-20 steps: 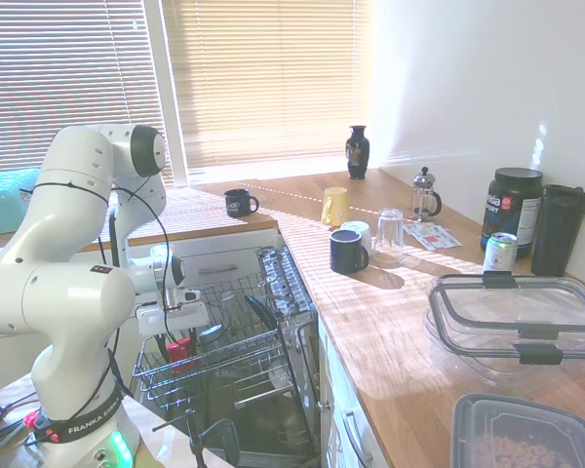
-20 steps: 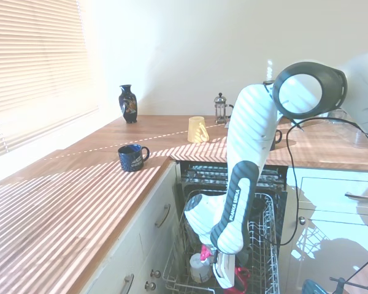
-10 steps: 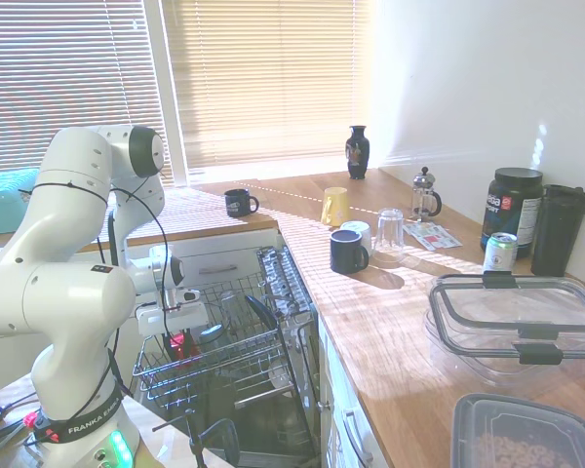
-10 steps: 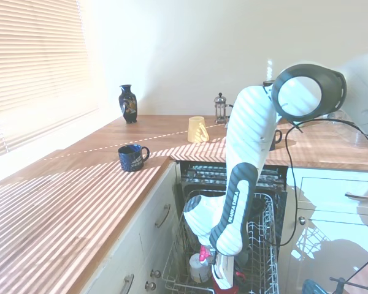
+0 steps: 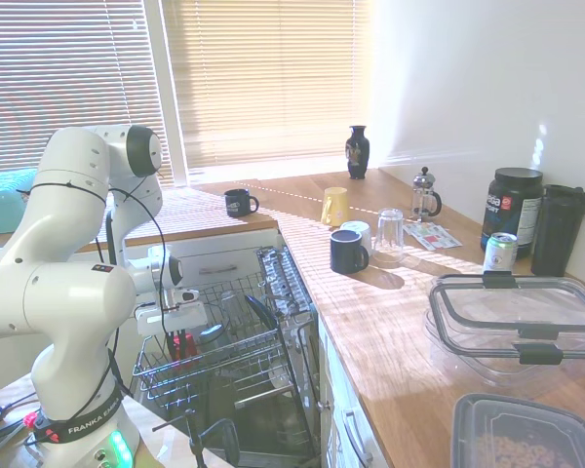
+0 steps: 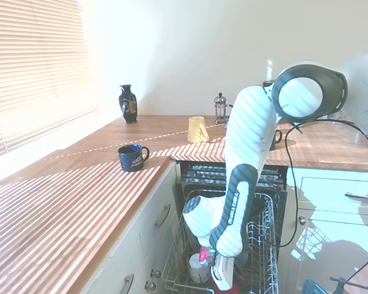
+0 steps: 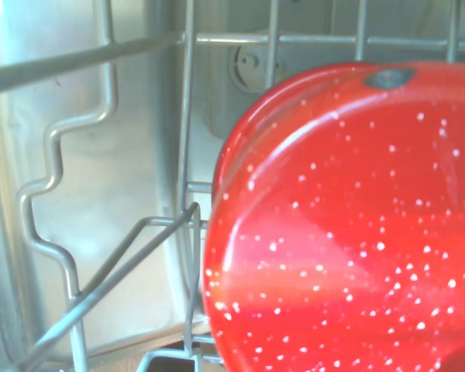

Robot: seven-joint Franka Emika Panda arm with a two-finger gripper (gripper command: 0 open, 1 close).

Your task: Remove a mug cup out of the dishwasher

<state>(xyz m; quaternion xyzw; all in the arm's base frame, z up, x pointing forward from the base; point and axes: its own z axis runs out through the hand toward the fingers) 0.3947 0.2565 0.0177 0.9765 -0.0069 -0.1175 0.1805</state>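
One red mug cup (image 7: pixel 349 225) sits in the dishwasher (image 5: pixel 292 322) wire rack (image 5: pixel 224 356), at its front corner; my gripper (image 5: pixel 180 336) is lowered beside it for grasping, finger state indiscernible.

White arm reaching into dishwasher (image 5: pixel 273 322) wire rack, red mug cup (image 5: pixel 182 343) below end effector (image 5: pixel 178 336)

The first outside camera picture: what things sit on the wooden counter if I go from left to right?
Dark mug → yellow mug → vase → glass → coffee press → drink can → big black tub → black cup.
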